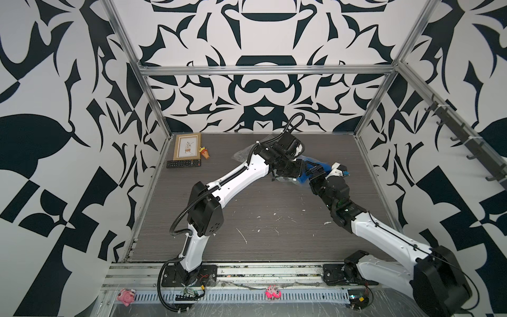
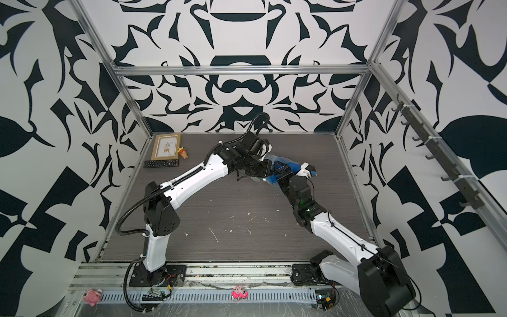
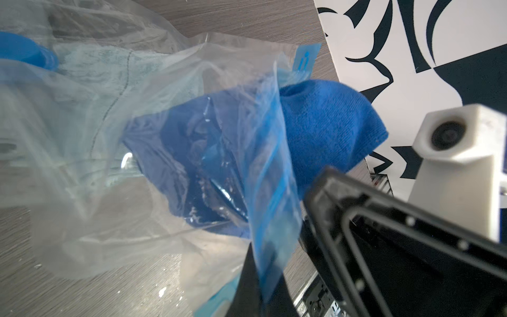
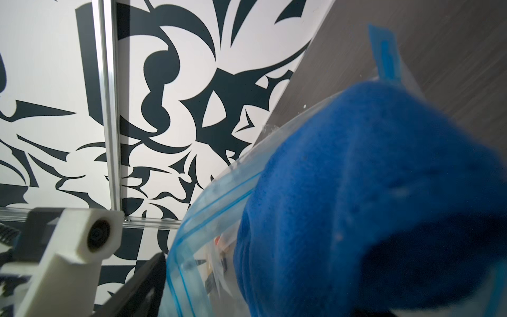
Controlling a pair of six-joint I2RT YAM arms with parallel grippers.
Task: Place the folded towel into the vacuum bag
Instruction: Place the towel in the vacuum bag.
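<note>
Blue towel point(image 3: 323, 123) half inside vacuum bag point(image 3: 109, 137), just ahead of my right claw point(image 1: 315, 170), grip unclear; left claw point(image 3: 263, 296) pinches bag's rim.

Towel point(image 3: 323, 123) partly inside the vacuum bag point(image 3: 109, 137) at the table's point(image 1: 247, 214) far middle; picture frame point(image 1: 188, 146), remote point(image 1: 183, 163), toy point(image 1: 205, 153) far left.
</note>
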